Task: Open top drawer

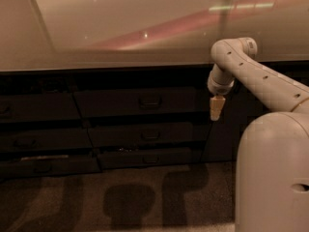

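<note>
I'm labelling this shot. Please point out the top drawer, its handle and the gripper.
top drawer [111, 103], camera view, flat front left of its handle.
handle [150, 101], camera view, middle of the small loop.
gripper [216, 115], camera view, pale tip hanging just right of the drawer.
</note>
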Tool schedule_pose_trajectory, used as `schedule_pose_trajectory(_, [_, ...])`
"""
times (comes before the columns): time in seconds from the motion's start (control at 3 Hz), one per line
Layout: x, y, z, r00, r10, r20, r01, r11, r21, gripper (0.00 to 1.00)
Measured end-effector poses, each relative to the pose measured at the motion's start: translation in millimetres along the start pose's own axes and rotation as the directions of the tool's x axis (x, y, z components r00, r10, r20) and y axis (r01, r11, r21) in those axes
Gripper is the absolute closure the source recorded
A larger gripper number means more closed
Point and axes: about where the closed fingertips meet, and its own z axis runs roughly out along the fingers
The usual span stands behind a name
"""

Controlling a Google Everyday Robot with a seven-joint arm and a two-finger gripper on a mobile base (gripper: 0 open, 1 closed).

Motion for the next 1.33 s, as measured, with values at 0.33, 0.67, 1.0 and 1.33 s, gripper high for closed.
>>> schedule_pose_trajectory(0.33, [0.0,0.0,0.0,1.0,0.0,0.0,0.0,1.0,0.0,0.19])
schedule_pose_trajectory(0.67, [0.0,0.0,0.1,1.0,0.0,0.0,0.0,1.0,0.0,0.42])
schedule_pose_trajectory(1.0, [0.0,0.0,0.1,1.0,0.0,0.0,0.0,1.0,0.0,0.66])
schedule_pose_trajectory(1.33, [0.0,0.0,0.1,1.0,0.0,0.0,0.0,1.0,0.0,0.88])
